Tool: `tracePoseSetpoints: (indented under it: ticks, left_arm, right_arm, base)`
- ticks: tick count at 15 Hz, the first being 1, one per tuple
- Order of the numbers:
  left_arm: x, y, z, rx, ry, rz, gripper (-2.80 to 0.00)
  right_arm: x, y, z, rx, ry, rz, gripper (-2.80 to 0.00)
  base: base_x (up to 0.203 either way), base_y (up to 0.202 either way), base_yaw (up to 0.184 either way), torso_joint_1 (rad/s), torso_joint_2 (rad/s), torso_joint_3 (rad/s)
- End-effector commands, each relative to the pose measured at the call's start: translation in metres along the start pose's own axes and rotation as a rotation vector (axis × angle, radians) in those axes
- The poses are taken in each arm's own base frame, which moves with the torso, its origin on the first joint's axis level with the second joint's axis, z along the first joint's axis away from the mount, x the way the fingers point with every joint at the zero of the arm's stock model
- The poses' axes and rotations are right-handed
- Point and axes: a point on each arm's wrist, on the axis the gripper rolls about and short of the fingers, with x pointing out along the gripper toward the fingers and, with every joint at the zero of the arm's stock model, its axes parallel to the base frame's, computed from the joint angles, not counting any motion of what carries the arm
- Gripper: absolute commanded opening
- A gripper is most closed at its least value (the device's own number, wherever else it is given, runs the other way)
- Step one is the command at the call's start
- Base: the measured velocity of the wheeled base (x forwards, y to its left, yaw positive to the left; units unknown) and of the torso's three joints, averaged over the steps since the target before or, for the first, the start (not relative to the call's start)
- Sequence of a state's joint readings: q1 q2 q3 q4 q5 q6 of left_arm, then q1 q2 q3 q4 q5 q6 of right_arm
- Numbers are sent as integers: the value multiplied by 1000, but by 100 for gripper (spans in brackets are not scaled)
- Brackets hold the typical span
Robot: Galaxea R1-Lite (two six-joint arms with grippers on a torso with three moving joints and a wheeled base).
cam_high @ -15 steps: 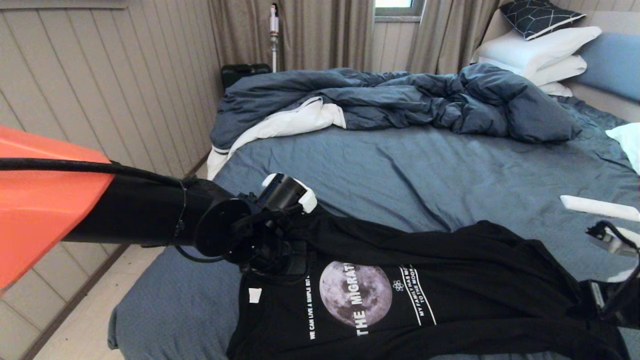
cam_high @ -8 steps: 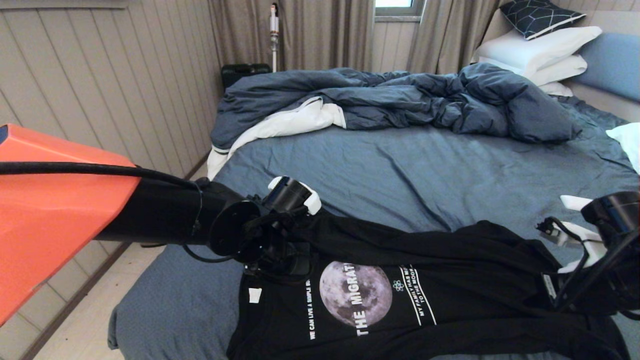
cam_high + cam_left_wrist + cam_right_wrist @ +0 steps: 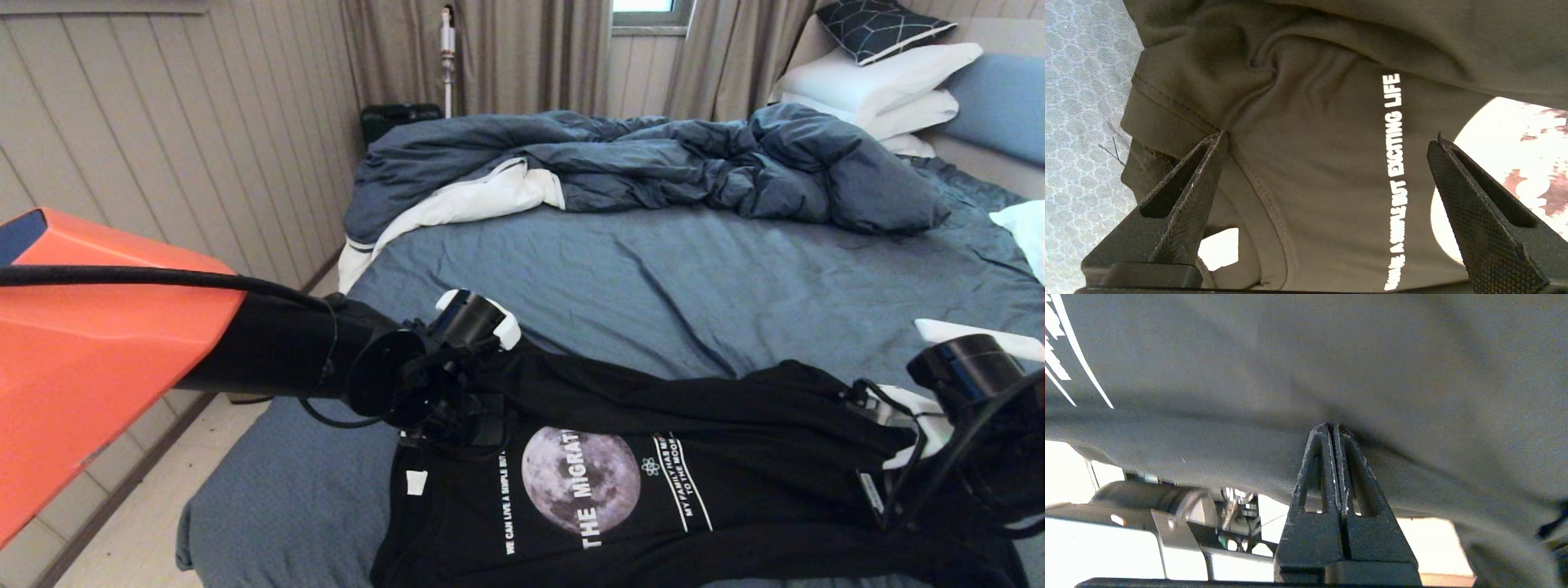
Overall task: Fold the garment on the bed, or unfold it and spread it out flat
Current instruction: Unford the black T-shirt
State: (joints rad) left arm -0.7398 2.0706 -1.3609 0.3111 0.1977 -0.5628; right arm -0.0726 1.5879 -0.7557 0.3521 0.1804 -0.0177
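now my left gripper (image 3: 1327,139) hangs with its fingers wide apart over the garment (image 3: 735,482), which lies rumpled at the lower centre and right of the head view on the bed (image 3: 653,278). my right gripper (image 3: 1334,426), at lower right, is pinched tight on a fold of its black cloth.

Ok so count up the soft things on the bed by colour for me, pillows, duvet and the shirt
White pillows: 3, counting one cut off at the picture's right edge
Dark patterned cushion: 1
Dark blue duvet: 1
Black T-shirt: 1
Total: 6
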Motion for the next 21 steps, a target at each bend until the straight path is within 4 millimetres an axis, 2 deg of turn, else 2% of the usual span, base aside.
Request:
tracePoseSetpoints:
  ticks: [1, 4, 10, 12, 14, 17, 19, 21]
  left_arm:
    - [5, 0, -1, 0, 10, 9, 0]
    - [8, 3, 3, -11, -6, 7, 0]
    - [5, 7, 6, -24, -15, 9, 0]
    - [3, 9, 8, -30, -21, 9, 0]
    - [-8, 12, 13, -43, -48, -2, 0]
    - [-30, 28, 27, -89, -109, -5, 0]
    - [-39, 46, 37, -124, -138, 18, 0]
    - [-41, 63, 45, -140, -156, 47, 0]
  right_arm:
    - [2, 1, -9, 0, 24, 2, -280]
    - [-5, 2, -33, 1, 34, 1, -280]
    - [-3, 2, -97, -30, 93, 1, -280]
    - [-11, 3, -105, -53, 42, -3, -280]
    - [-24, 2, -88, -54, -60, -15, -280]
    - [-50, -7, -45, -13, -220, -60, -280]
    - [-57, -23, -14, 42, -271, -102, -280]
    - [-56, -41, 12, 92, -285, -129, -280]
  base:
    - [0, 0, 0, 0, 0, 0]
    - [0, 0, 0, 0, 0, 0]
    - [0, 0, 0, 0, 0, 0]
    - [0, 0, 0, 0, 0, 0]
    - [0, 0, 0, 0, 0, 0]
    - [0, 0, 0, 0, 0, 0]
    - [0, 0, 0, 0, 0, 0]
    - [0, 0, 0, 0, 0, 0]
